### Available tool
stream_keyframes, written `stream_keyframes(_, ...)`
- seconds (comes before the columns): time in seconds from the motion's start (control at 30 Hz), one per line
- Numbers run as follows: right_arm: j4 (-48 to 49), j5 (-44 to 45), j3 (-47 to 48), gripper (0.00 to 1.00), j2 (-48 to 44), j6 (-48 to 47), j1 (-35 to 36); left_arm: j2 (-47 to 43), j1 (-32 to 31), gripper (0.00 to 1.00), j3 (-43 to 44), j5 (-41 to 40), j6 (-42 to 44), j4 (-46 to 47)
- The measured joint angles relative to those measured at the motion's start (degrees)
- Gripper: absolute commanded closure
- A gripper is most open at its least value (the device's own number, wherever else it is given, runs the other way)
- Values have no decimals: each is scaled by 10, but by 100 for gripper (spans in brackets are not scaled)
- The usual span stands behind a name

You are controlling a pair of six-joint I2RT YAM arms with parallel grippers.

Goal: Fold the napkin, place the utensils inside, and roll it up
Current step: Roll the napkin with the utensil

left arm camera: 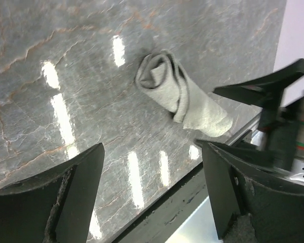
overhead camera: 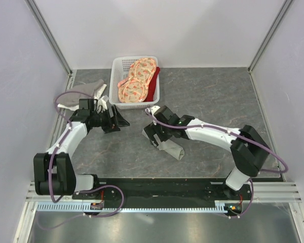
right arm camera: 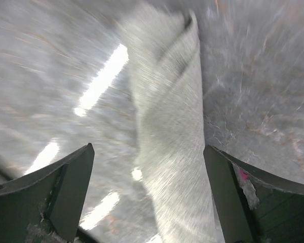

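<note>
Along the bottom edge of the top view, closest to the lens, runs the black mounting rail [overhead camera: 157, 188] with both arm bases bolted to it. Behind it the grey marbled counter [overhead camera: 213, 96] fills the middle of the frame. The right arm [overhead camera: 218, 135] reaches from lower right toward the centre, and the left arm [overhead camera: 66, 144] bends up the left side. At upper centre stands a white mesh basket [overhead camera: 115, 68] holding orange-pink patterned cloths [overhead camera: 137, 81] over a red cloth [overhead camera: 153, 87]. A grey-and-white cloth [overhead camera: 86, 92] lies crumpled at upper left, just beyond the left arm's wrist.

The napkin [overhead camera: 173, 150], rolled into a short grey-green tube, lies on the counter just below the frame's centre. The right gripper [overhead camera: 153, 137] is at the roll's upper-left end, its jaws spread wide to either side of it. In the blurred right wrist view the roll runs between the fingers, clear of the one at frame left; contact with the other cannot be told. The left gripper [overhead camera: 117, 117], left of centre, is wide open with nothing in it, well apart from the roll.
</note>
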Motion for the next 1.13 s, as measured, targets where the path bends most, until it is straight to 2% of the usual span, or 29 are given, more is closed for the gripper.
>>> stream_keyframes(0.1, 7, -26, 3, 2, -49, 5, -13, -42, 0, 13, 1, -2, 10, 0)
stream_keyframes(0.2, 44, -49, -22, 2, -108, 21, -64, -108, 0, 12, 1, -6, 28, 0)
stream_keyframes(0.37, 94, -45, -139, 2, -221, 62, -204, -263, 0, 11, -14, -16, 51, 22)
stream_keyframes(0.4, 102, -39, -167, 2, -228, 70, -212, -288, 0, 11, -20, -15, 54, 27)
stream_keyframes(0.43, 103, -34, -193, 2, -276, 75, -245, -318, 0, 11, -29, -14, 59, 36)
stream_keyframes(0.5, 103, -24, -229, 2, -328, 81, -266, -365, -2, 10, -47, -12, 66, 43)
stream_keyframes(0.67, 119, 19, -276, 2, -444, 83, -284, -435, -3, 8, -72, -12, 81, 52)
stream_keyframes(0.87, 128, 92, -339, 2, -557, 80, -284, -459, -3, 7, -81, -13, 92, 57)
stream_keyframes(1.13, 123, 119, -359, 2, -579, 76, -285, -456, -4, 7, -83, -17, 94, 61)
